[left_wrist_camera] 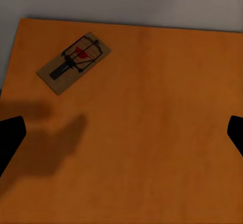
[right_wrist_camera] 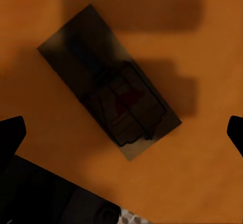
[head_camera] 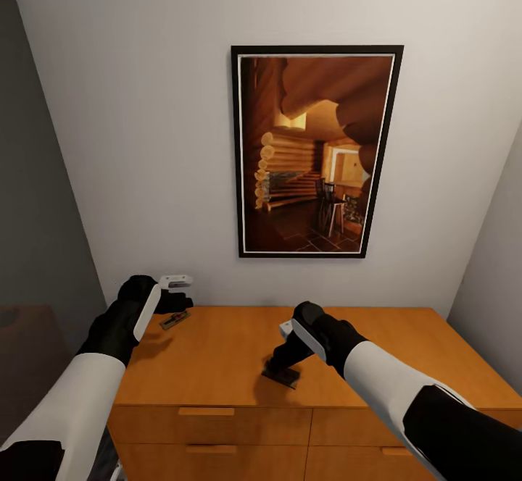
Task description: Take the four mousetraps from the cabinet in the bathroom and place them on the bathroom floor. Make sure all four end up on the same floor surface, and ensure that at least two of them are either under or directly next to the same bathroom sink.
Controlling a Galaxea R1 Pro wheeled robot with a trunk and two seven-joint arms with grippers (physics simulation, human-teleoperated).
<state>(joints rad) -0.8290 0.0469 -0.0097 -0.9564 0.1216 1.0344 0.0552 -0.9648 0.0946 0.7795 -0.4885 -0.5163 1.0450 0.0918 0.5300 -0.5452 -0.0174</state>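
The orange-brown cabinet [head_camera: 217, 365] stands against the wall, and two mousetraps lie on its top. One mousetrap [head_camera: 175, 319] is at the back left corner, just below my left gripper [head_camera: 174, 300]. In the left wrist view this mousetrap [left_wrist_camera: 74, 62] lies off to one side of the open left gripper [left_wrist_camera: 121, 133], whose black fingertips [left_wrist_camera: 10, 135] sit far apart. The other mousetrap [head_camera: 283, 375] lies mid-top in shadow under my right gripper [head_camera: 279, 359]. In the right wrist view the right gripper [right_wrist_camera: 121, 133] is open above that mousetrap [right_wrist_camera: 109, 100], not touching it.
A large framed picture [head_camera: 315, 151] hangs on the white wall behind the cabinet. Drawer fronts [head_camera: 210, 430] with groove handles face me below the top. A dark grey wall [head_camera: 36, 213] closes the left side, and a pale wall [head_camera: 493, 249] the right.
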